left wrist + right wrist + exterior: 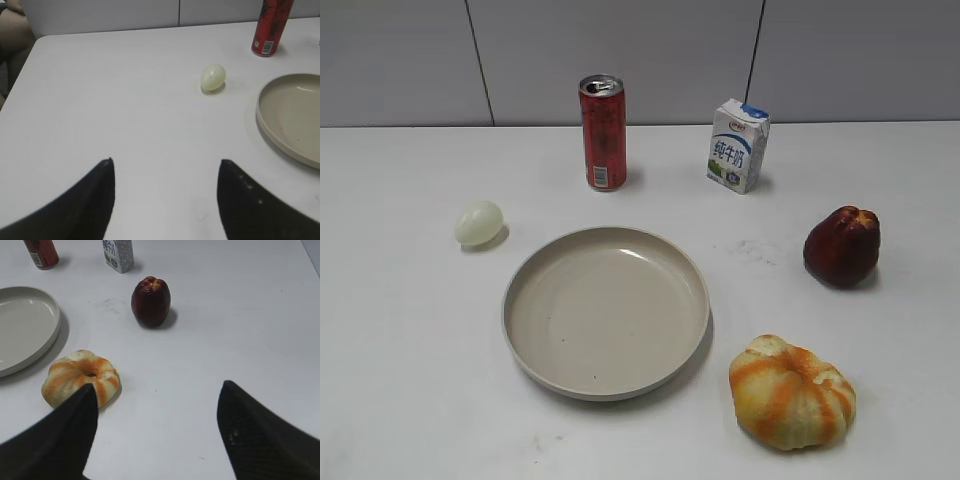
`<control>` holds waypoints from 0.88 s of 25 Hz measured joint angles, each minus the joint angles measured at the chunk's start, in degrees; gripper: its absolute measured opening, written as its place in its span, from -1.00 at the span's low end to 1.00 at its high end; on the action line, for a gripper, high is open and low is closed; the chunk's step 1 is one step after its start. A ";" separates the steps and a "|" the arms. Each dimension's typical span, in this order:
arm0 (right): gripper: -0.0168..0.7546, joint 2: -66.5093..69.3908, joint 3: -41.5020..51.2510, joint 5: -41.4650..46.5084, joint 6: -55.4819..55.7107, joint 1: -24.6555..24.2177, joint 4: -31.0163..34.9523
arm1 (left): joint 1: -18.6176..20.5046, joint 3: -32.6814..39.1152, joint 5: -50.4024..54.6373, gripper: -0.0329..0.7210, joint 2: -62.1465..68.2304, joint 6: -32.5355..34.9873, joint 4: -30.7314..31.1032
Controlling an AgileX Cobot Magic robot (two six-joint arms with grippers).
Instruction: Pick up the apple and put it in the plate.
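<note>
The dark red apple (841,247) stands on the white table at the right; it also shows in the right wrist view (150,301). The beige plate (606,380) lies in the middle, empty; its rim shows in the left wrist view (265,127) and the right wrist view (50,342). My left gripper (166,162) is open and empty over bare table, well left of the plate. My right gripper (157,386) is open and empty, nearer the camera than the apple and apart from it. Neither gripper shows in the exterior view.
An orange-and-yellow ribbed fruit (791,392) lies front right. A pale egg-shaped thing (478,222) lies left of the plate. A red can (602,132) and a milk carton (737,145) stand at the back.
</note>
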 joint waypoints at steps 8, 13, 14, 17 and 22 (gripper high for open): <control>0.58 0.00 0.00 -0.06 0.00 0.00 -0.05 | 0.00 0.00 0.00 0.39 0.00 0.00 0.00; 0.58 2.74 -0.96 -2.77 0.00 0.00 -0.22 | 0.00 0.00 0.00 0.39 0.00 0.00 0.00; 0.58 4.38 -1.30 -4.74 0.00 0.00 -0.15 | 0.00 0.00 0.00 0.39 0.00 0.00 0.00; 0.58 10.51 -1.92 -10.26 0.25 0.00 0.42 | 0.00 0.00 0.00 0.39 0.00 0.00 0.00; 0.58 24.26 -3.94 -14.24 0.83 0.00 2.50 | 0.00 0.00 0.00 0.39 0.00 0.00 0.00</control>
